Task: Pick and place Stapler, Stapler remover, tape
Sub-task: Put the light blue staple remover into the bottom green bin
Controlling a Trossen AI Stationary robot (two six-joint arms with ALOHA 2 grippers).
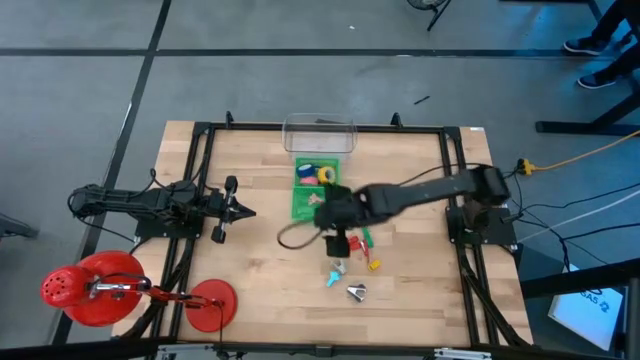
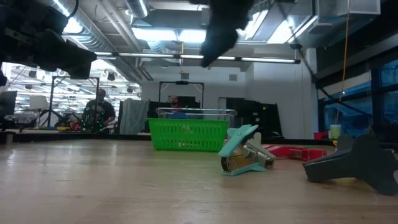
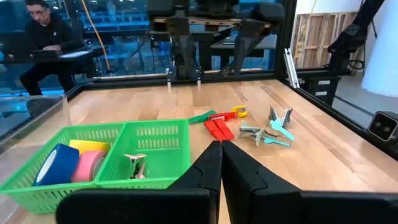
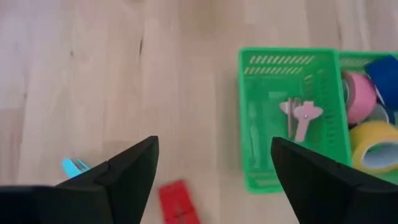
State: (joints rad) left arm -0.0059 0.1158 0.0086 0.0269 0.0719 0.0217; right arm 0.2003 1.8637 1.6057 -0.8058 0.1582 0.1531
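Observation:
A green two-compartment basket [image 1: 300, 203] stands at the table's middle, toward the far side. Blue [image 3: 55, 165], yellow [image 3: 87, 146] and pink [image 3: 91, 165] tape rolls lie in its far compartment; a staple remover [image 4: 301, 117] lies in the near one. A red stapler [image 3: 217, 129] lies flat on the wood near the basket. A teal staple remover [image 2: 244, 152] and a grey one [image 2: 351, 163] rest farther toward the near edge. My right gripper [image 4: 214, 146] hangs open above the table beside the basket's near end, holding nothing. My left gripper [image 3: 219, 163] is shut at the left.
A clear plastic box [image 1: 320, 135] stands at the far edge behind the basket. A green, yellow and red piece [image 3: 221, 115] lies by the stapler. Dark frame rails [image 1: 195, 200] run along the table's sides. Bare wood stretches left of the basket.

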